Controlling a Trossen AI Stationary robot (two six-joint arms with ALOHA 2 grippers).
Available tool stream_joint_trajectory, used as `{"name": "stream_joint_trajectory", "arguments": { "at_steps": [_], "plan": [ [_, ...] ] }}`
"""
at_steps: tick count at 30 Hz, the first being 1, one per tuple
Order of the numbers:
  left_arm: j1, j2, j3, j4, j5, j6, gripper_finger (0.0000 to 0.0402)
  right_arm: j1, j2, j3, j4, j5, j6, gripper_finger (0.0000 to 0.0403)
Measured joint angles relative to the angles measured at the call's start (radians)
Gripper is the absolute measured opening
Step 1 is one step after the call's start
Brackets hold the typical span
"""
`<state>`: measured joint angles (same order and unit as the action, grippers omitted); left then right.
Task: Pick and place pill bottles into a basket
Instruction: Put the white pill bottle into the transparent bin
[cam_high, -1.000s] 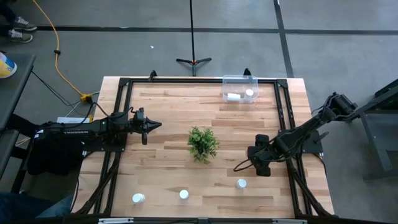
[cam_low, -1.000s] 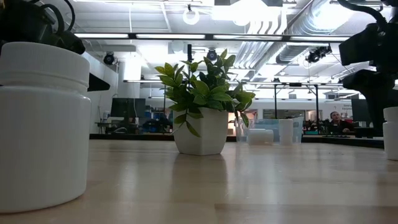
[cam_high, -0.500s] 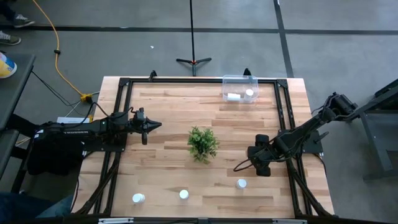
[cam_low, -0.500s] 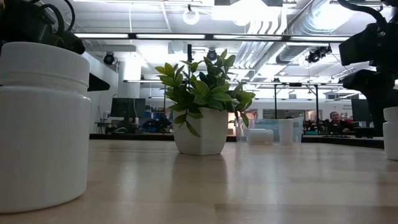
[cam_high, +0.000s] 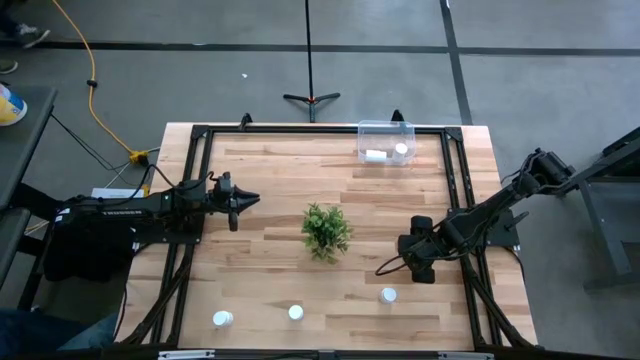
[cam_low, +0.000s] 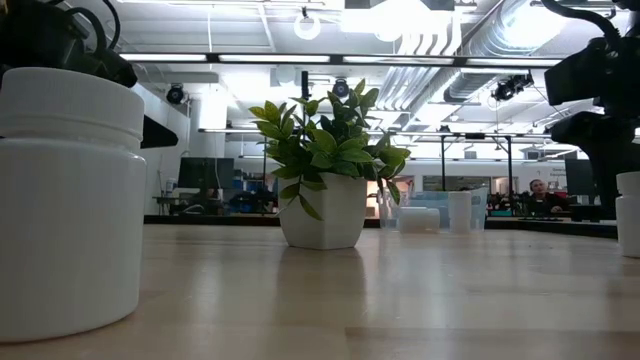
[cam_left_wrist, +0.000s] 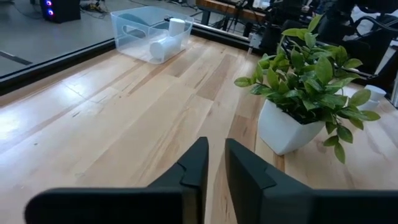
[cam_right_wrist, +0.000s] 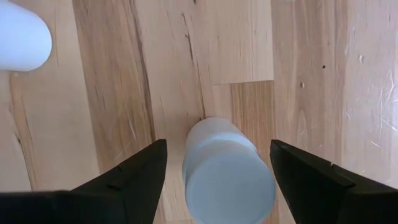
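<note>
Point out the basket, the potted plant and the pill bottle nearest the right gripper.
basket (cam_high: 386, 127): high view, far rim.
potted plant (cam_high: 326, 230): high view, leaves' middle.
pill bottle (cam_high: 388, 295): high view, cap top.
right gripper (cam_high: 415, 268): high view, between fingertips.

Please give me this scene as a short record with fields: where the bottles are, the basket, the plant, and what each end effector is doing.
bottles on table: three standing along the near edge
basket: far edge of the table, holds two bottles, one lying, one upright
plant: middle of the table, white pot
right end effector: open, fingers either side of a bottle, not closed on it
left end effector: over the table's left side, holds nothing, narrow gap between fingers
</note>
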<state>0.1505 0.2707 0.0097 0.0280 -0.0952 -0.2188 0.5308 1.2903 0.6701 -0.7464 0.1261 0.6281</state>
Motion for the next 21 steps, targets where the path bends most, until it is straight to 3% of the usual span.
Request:
{"name": "stream_joint_trajectory", "arguments": {
  "at_steps": [10,21],
  "plan": [
    [0.0,0.0,0.0,0.002,0.004,-0.026,0.0051,0.0,0.0,0.0,0.0,0.001,0.0,0.0275],
    [0.0,0.0,0.0,0.001,0.005,-0.026,0.0053,0.0,0.0,0.0,0.0,0.003,0.0,0.0248]
  ]
}}
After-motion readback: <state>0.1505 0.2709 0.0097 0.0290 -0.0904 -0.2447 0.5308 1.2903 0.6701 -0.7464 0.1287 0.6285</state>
